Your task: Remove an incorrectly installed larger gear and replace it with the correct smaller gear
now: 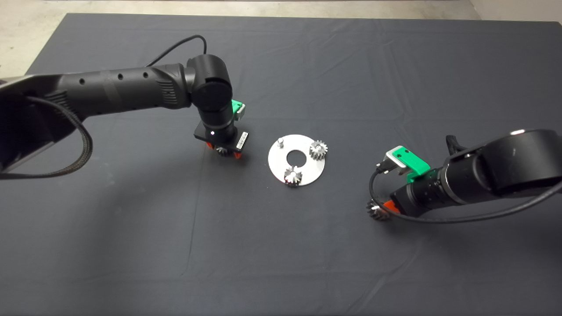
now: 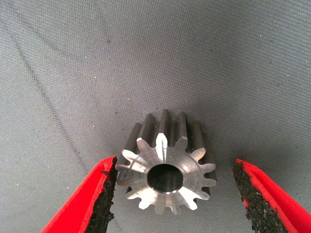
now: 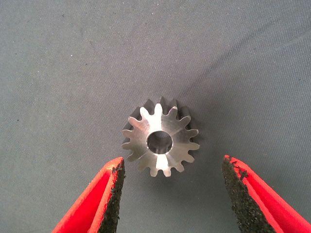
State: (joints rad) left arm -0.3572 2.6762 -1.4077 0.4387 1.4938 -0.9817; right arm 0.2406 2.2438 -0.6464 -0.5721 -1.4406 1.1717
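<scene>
The left gripper (image 2: 175,194) stood wide over the smaller gear (image 2: 166,167), which lay on the mat between its fingers; in the head view the wrist mostly hid it. The right gripper (image 3: 170,194), equally wide, straddled the larger gear (image 3: 160,138). Beside both, a round steel plate (image 1: 296,159) carried two small gears.

The dark grey woven cloth mat (image 1: 131,228) over the counter looks matt and creased. The round flat metal plate (image 1: 281,169) is brushed and bright. The small steel gear (image 2: 165,170) has a shiny machined face with dull dark flanks. The wider many-toothed steel gear (image 3: 160,138) shows a satin face. Red smooth plastic fingers (image 2: 80,208) carry rough, gritty black pads (image 3: 238,194).
</scene>
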